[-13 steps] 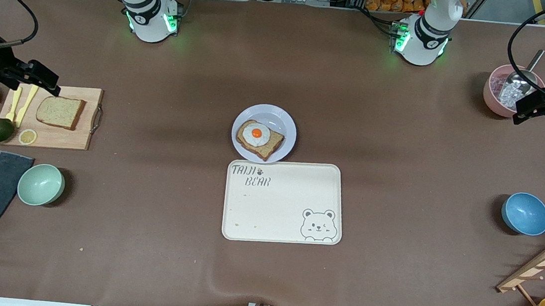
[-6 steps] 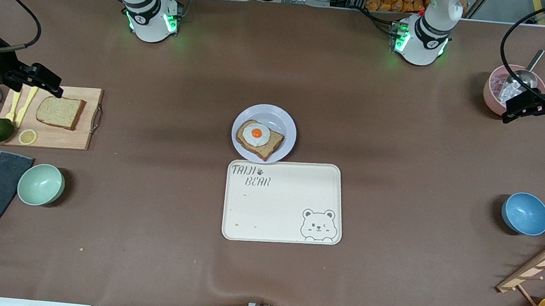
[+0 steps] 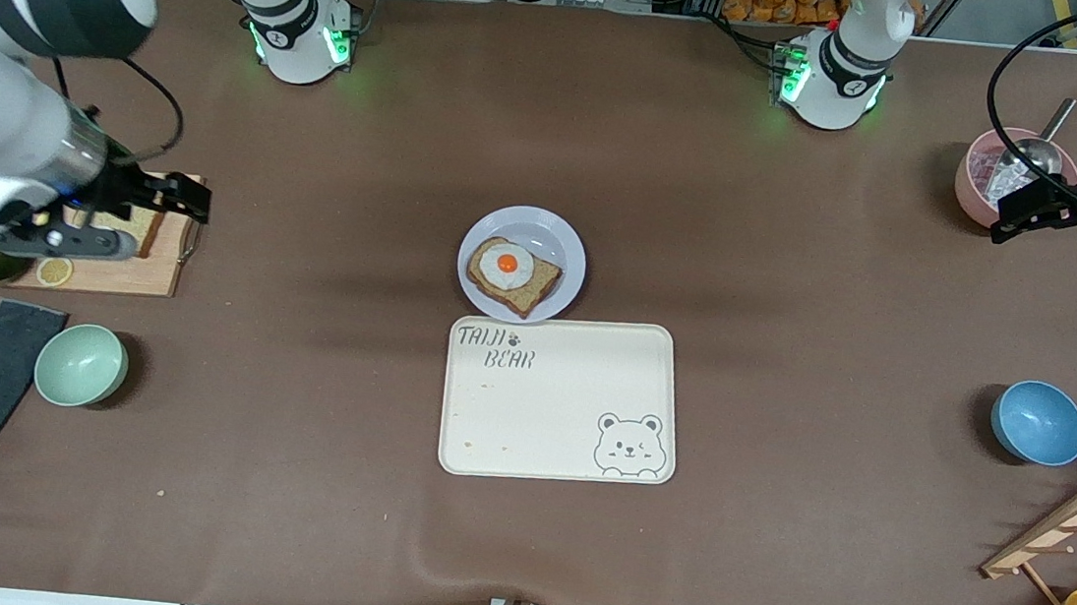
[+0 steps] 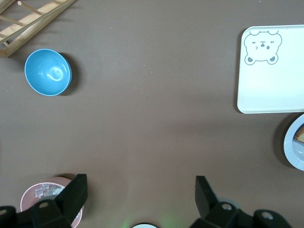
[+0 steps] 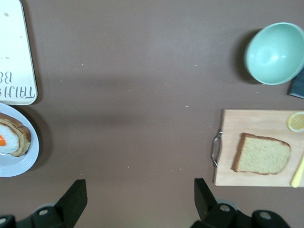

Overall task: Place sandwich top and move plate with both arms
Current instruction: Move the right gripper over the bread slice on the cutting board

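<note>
The first step, fetching the sandwich top (image 5: 261, 154), is in hand. It lies untouched on the cutting board (image 5: 228, 147), well apart from the plate (image 3: 521, 263). The right claw (image 3: 185, 197) is held spread over the board's handle end. The left claw (image 3: 1021, 213) waits spread over the pink bowl (image 3: 974, 191). Next, a descent onto the slice is called for.
</note>
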Motion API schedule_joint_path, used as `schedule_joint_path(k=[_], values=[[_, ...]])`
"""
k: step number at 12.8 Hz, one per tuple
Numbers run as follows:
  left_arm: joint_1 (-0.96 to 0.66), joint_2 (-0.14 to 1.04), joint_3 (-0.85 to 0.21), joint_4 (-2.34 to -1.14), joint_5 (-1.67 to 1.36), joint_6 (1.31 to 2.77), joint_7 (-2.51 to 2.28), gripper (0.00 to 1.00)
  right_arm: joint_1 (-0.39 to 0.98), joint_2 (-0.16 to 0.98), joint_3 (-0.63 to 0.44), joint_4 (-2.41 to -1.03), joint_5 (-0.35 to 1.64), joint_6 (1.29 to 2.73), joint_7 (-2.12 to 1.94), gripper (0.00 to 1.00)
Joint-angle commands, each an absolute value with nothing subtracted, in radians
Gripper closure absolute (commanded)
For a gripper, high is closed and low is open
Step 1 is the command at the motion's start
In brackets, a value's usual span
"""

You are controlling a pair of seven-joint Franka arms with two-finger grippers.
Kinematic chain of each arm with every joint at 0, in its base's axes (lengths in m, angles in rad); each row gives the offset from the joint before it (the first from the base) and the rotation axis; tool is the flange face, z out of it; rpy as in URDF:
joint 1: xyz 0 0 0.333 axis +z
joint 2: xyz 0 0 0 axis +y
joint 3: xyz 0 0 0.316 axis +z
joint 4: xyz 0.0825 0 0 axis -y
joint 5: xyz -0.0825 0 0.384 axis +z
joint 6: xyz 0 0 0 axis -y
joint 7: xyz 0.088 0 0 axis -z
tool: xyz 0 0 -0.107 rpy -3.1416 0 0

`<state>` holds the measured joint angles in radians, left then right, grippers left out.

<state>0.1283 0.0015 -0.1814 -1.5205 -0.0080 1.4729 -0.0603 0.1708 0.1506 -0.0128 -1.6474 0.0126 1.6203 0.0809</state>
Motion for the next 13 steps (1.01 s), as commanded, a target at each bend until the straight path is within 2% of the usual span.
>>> schedule_joint_path(k=[1, 3, 6, 11, 13], values=[[0.127, -0.008, -0.189, -1.523, -0.012, 1.471, -0.071, 0.00, 0.175, 0.242, -0.020, -1.623, 0.005, 1.638, 0.023, 0.00], [0.115, -0.011, -0.193, -1.523, -0.011, 1.470, -0.071, 0.00, 0.151, 0.253, -0.026, -1.631, -0.029, 1.640, 0.021, 0.00], [0.033, -0.002, -0.129, -1.523, -0.009, 1.473, -0.072, 0.00, -0.013, 0.301, -0.026, -1.653, -0.037, 1.641, -0.088, 0.00], [0.018, -0.002, -0.104, -1.525, -0.008, 1.473, -0.074, 0.00, -0.208, 0.238, -0.025, -1.808, -0.149, 1.703, -0.152, 0.00], [0.018, -0.002, -0.106, -1.526, -0.008, 1.473, -0.074, 0.00, -0.344, 0.238, -0.025, -1.915, -0.149, 1.843, -0.297, 0.00]])
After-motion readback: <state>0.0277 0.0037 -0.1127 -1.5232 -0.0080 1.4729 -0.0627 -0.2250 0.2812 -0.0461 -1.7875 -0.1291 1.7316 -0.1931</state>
